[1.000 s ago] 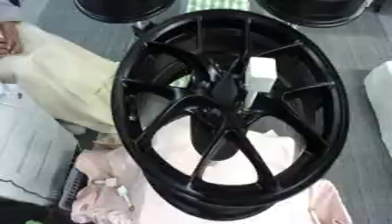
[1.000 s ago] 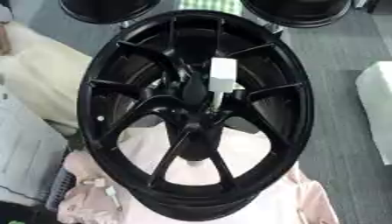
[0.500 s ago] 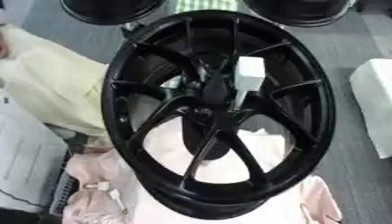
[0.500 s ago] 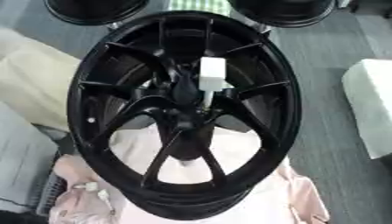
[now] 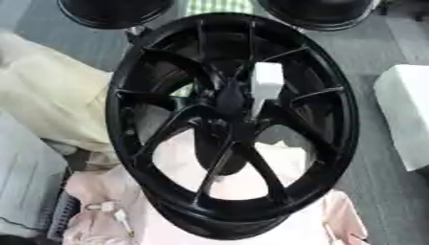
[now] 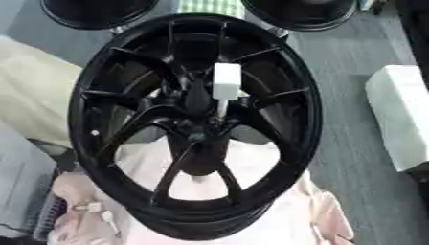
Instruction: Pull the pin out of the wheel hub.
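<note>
- Wheel (image 5: 159,81): black, glossy, thin branching spokes running from a dark centre boss to a deep rim. Seen face-on, filling most of the view. Rigid cast metal by the look; judged heavy, unlikely to shift when the pin is drawn.
- Pin (image 5: 265,86): white, with a blocky rectangular head and a thinner stem running down from it towards the hub (image 5: 228,103). Sits just right of the hub centre, over the spokes. Whether the stem tip is seated in a bore cannot be made out.
- Handling, judged: pin looks like plastic, light, stiff, matte rather than slick. The block head is the obvious hold, pinched across its two long flat sides. The stem looks too thin and too close to the spokes to take.
- Pull should probably follow the stem's axis; a sideways tug could bind or snap a thin stem.
- Hands: neither the left nor the right is in either eye view, so their state is unknown.
- Support: wheel rests on soft pink cloth (image 5: 100,191), crumpled, showing through the lower spoke gaps and at the lower left and right. No counter edge visible.
- Surroundings: cream fabric (image 5: 50,95) at the left, a white block (image 5: 406,119) at the right edge, grey floor (image 5: 368,52) beyond, two more dark wheels (image 5: 113,12) along the top edge.
- Contrast: the white pin stands out sharply against the black spokes.
</note>
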